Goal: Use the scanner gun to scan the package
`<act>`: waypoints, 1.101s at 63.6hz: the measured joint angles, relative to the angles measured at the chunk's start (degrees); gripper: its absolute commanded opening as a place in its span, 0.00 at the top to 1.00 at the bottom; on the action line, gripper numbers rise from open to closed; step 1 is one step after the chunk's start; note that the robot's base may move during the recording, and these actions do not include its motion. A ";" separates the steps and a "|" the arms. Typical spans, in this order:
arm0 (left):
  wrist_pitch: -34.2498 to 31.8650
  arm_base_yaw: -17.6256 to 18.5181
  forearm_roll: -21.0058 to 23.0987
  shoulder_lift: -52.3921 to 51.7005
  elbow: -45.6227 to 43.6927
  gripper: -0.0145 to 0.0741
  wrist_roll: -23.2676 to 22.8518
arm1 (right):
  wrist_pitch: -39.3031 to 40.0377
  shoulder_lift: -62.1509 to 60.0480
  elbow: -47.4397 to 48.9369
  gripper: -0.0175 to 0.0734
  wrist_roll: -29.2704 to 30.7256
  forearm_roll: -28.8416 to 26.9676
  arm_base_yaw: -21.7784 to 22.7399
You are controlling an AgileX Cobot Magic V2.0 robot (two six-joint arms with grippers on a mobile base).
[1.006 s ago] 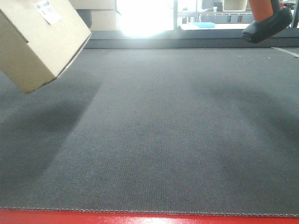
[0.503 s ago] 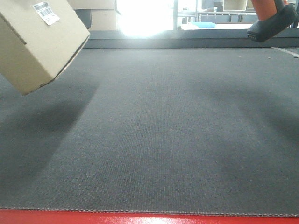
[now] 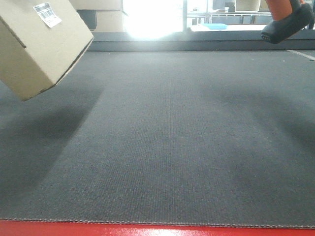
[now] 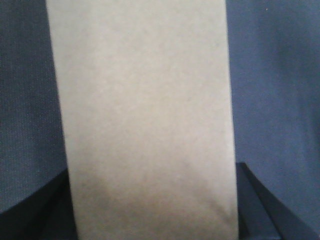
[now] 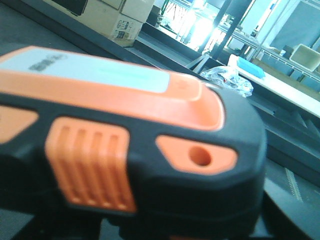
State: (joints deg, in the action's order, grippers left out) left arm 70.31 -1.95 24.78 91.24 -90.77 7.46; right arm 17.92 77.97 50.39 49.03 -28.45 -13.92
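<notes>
A tan cardboard package (image 3: 42, 46) hangs tilted above the grey mat at the far left of the front view, with a white barcode label (image 3: 47, 14) on its upper face. It fills the left wrist view (image 4: 145, 115), where my left gripper (image 4: 152, 205) is shut on it, dark fingers (image 4: 260, 205) on either side. The orange and black scanner gun (image 3: 288, 24) hangs in the air at the top right of the front view. It fills the right wrist view (image 5: 135, 135), held by my right gripper, whose fingers are mostly hidden under it.
The grey mat (image 3: 162, 137) covers the table, with a red strip (image 3: 157, 230) along its front edge. Cardboard boxes (image 5: 107, 20) stand beyond the far edge. A crumpled plastic bag (image 5: 227, 80) and metal shelving (image 5: 280, 30) are behind the table.
The package has drifted slightly left. The scanner gun has moved a little right and up, toward the frame's corner.
</notes>
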 measured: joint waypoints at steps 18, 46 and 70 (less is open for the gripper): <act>0.00 0.00 0.00 0.00 0.00 0.96 0.00 | 0.08 0.00 0.09 0.98 0.00 -2.54 0.00; 0.00 0.00 -2.63 0.00 0.00 0.96 0.00 | -0.74 -3.32 0.09 0.98 0.00 -16.61 0.00; 0.10 0.62 -15.15 0.00 -2.78 0.96 -1.18 | -3.48 -8.31 -0.02 0.98 0.00 -29.76 0.00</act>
State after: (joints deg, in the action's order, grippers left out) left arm 70.41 -1.33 9.63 91.24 -93.55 6.28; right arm 14.45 69.66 50.37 49.03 -58.20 -13.92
